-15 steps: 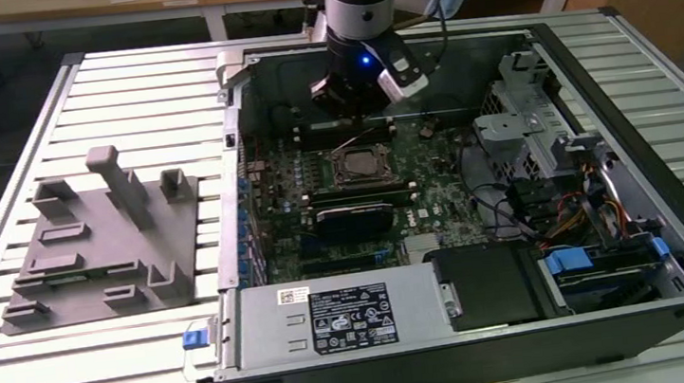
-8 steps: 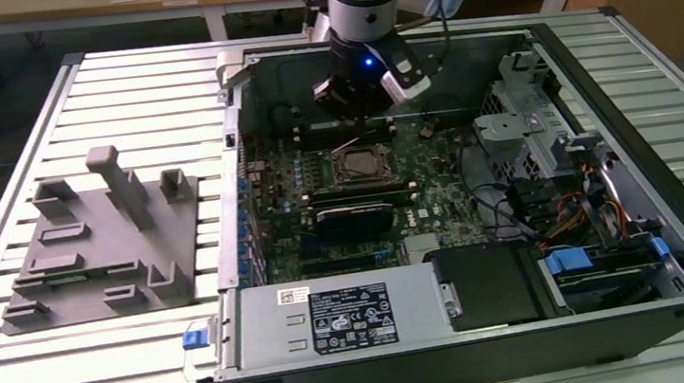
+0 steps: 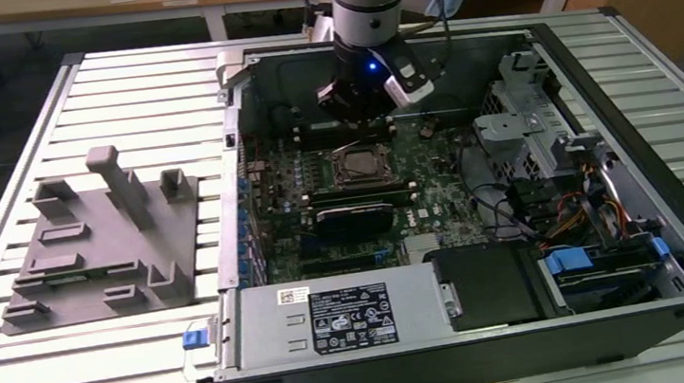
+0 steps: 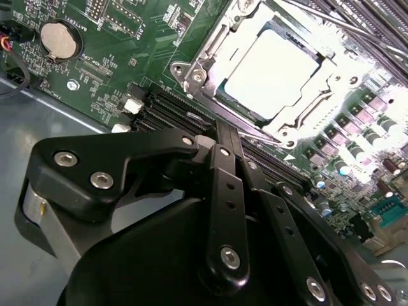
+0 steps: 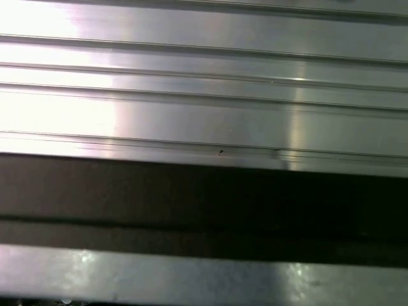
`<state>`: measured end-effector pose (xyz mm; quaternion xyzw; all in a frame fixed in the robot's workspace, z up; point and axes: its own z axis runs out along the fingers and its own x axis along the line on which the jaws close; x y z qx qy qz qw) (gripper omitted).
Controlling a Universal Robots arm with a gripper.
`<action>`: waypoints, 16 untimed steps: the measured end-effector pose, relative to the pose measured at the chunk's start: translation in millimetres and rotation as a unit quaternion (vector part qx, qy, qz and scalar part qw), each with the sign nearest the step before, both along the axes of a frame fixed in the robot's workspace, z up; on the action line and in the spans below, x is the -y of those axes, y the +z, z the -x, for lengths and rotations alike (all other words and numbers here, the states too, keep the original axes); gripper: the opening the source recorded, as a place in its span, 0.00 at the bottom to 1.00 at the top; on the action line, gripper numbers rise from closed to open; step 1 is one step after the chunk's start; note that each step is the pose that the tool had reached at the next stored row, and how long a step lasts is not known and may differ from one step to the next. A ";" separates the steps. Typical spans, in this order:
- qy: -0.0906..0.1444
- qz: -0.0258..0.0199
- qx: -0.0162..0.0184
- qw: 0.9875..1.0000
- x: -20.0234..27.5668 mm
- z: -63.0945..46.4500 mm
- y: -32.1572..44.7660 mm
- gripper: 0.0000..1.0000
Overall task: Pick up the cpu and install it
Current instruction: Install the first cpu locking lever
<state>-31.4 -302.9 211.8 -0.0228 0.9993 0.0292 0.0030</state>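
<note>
The cpu [image 4: 271, 70], a flat square with a bright silvery top, lies in the metal-framed socket [image 4: 191, 73] on the green motherboard; the exterior view shows the cpu [image 3: 358, 163] mid-board. In that view my gripper [image 3: 364, 119] hangs inside the open computer case, just beyond the socket's far side and a little above the board. In the second wrist view its black fingers [image 4: 224, 159] lie pressed together with nothing between them, and their tips end close to the socket's frame without touching the cpu.
A grey moulded tray [image 3: 106, 245] with upright posts lies on the slatted metal table at the exterior view's left. The case walls [image 3: 633, 56], drive cage [image 3: 539, 123], cables and power supply [image 3: 336, 318] surround the board. The first wrist view shows table slats [image 5: 204, 95].
</note>
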 end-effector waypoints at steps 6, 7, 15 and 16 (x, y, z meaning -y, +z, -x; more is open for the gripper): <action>0.001 0.000 0.000 1.000 0.0 -2.1 -4.9 0.11; 0.001 0.000 0.000 1.000 0.0 -2.3 -5.8 0.11; 0.002 0.000 0.000 1.000 0.0 -5.7 -12.0 0.11; 0.002 0.000 0.000 1.000 0.0 -6.1 -12.6 0.11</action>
